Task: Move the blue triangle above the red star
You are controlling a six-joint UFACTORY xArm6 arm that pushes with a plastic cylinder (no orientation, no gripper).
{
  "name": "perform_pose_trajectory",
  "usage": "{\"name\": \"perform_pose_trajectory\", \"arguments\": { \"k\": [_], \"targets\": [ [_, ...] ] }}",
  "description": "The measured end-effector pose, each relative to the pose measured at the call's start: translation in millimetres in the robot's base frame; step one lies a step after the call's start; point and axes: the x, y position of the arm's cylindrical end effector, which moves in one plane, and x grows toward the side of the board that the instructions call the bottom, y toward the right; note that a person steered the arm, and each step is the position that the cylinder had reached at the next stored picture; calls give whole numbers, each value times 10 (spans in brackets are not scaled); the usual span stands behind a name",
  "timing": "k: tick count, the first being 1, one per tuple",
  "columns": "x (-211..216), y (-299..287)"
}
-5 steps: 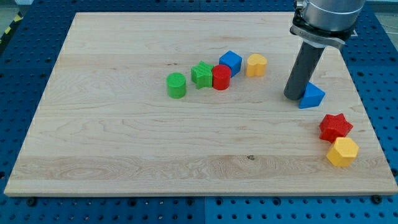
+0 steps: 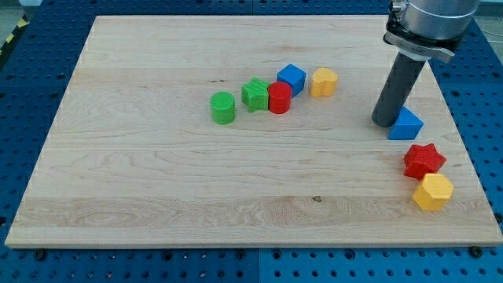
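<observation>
The blue triangle (image 2: 406, 124) lies near the board's right edge, just above and slightly left of the red star (image 2: 424, 160). My tip (image 2: 384, 122) stands on the board, touching the blue triangle's left side. The dark rod rises from it toward the view's top right. A small gap separates the triangle from the star below it.
A yellow hexagon block (image 2: 432, 192) touches the red star from below. A row near the middle holds a green cylinder (image 2: 223, 108), a green star (image 2: 255, 94), a red cylinder (image 2: 279, 98), a blue cube (image 2: 291, 79) and a yellow block (image 2: 323, 82). The board's right edge (image 2: 462, 134) is close.
My tip has moved to the right and pushed the blue triangle a little to the right, closer over the red star. The other blocks have not moved.
</observation>
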Motion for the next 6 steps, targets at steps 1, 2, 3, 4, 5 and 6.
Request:
{"name": "perform_pose_trajectory", "arguments": {
  "k": [1,2,3,4,5,6],
  "targets": [
    [-202,26],
    [-265,124],
    [-209,376],
    [-37,467],
    [14,467],
    [-60,465]
  ]
}}
